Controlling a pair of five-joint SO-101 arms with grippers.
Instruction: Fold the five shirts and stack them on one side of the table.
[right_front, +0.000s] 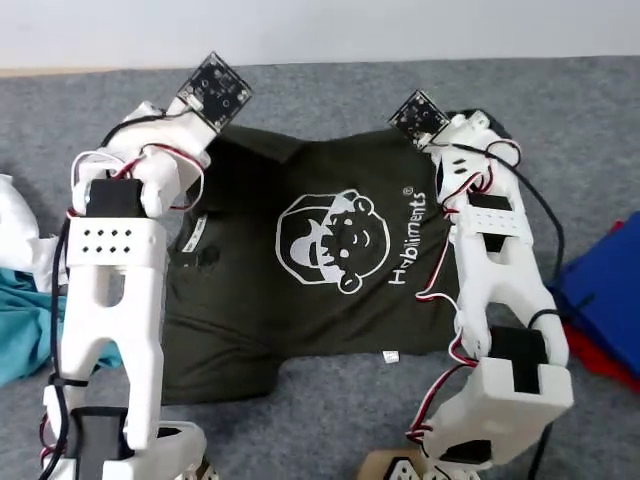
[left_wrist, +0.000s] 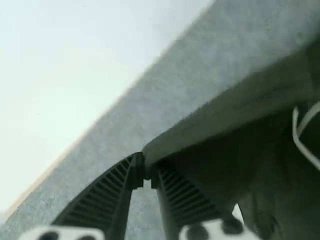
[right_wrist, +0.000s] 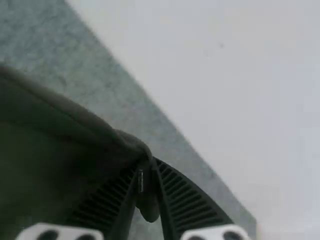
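Dark shirt flat on table, print up, between both arms. Left gripper at one far corner, fingers pressed together, pinching shirt edge. Right gripper at other far corner, fingers likewise clamped on bunched fold of cloth. Two-corner hold likely so far edge lifts evenly and carries over toward near edge for first fold. Blue pile at right side, teal cloth at left: probably other shirts, folded or waiting, cannot tell which.
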